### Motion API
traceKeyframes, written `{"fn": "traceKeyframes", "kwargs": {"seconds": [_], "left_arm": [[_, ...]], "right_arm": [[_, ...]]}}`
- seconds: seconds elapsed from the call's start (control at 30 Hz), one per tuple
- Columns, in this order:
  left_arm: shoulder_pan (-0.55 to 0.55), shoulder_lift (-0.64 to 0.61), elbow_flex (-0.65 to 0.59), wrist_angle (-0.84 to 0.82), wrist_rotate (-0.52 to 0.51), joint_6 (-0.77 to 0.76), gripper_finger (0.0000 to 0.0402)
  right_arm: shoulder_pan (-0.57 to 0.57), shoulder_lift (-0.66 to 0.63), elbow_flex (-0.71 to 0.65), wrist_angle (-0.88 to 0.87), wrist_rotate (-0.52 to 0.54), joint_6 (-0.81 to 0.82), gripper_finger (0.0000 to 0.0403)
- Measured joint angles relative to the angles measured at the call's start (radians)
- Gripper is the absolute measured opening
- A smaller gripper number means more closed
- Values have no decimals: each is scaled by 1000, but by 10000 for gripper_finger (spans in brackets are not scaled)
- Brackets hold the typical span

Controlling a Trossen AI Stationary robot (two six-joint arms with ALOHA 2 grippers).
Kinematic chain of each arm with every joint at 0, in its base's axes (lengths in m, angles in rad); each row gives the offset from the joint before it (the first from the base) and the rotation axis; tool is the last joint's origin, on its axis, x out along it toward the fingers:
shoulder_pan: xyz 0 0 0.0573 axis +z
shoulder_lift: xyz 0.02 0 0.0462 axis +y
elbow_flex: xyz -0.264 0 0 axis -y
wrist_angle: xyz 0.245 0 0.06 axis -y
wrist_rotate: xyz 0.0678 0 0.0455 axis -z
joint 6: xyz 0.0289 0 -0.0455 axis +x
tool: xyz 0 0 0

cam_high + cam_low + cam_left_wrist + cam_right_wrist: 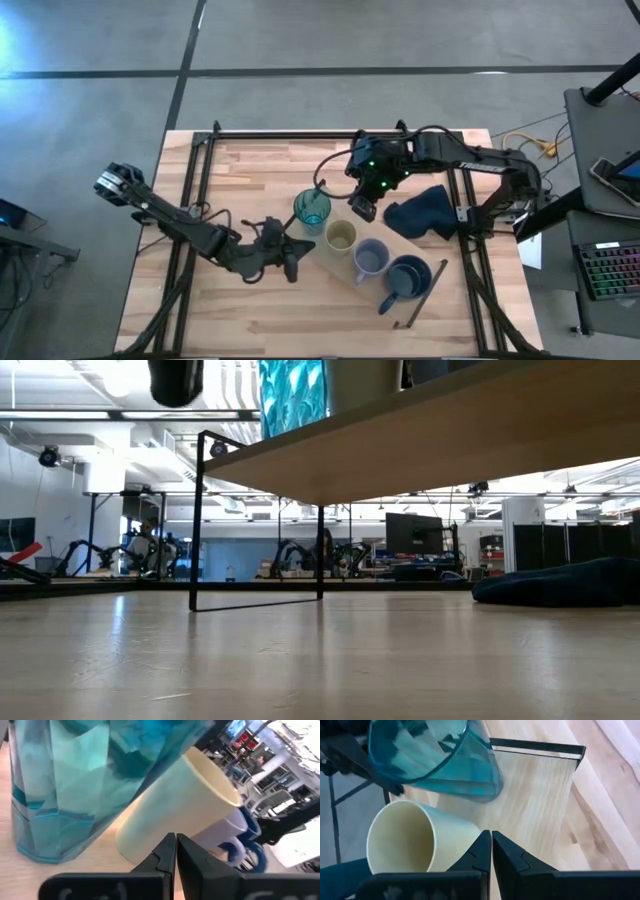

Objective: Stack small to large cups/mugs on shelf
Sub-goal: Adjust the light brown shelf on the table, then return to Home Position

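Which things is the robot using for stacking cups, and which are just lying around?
For the job:
teal tumbler
yellowish cup
pale blue cup
navy mug
shelf
left gripper
right gripper

Just lying about:
dark blue cloth

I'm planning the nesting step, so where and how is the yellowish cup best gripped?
Probably by its rim wall, from straight above: the yellowish cup stands upright and open-topped on the shelf, with the teal tumbler and periwinkle cup crowding two sides. It has no handle.
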Motion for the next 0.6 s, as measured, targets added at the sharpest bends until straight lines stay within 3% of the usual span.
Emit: {"fn": "traceKeyframes", "kwargs": {"seconds": [0.1, 0.23, 0.3, 0.47, 0.6], "left_arm": [[-16, -54, -5, 24, 1, 67, 0], [-34, -163, 2, 200, 40, 373, 0], [-35, -222, 1, 280, 116, 529, 0], [-11, -335, -39, 339, 466, 750, 0], [28, -389, -107, 392, 515, 778, 0]], "right_arm": [[4, -27, 0, 11, 6, -1, 9], [24, -114, 0, 108, 101, -54, 9], [33, -170, 0, 142, 165, -57, 9], [42, -306, 0, 137, 248, 59, 9], [127, -397, -5, 173, 255, -2, 9]]}}
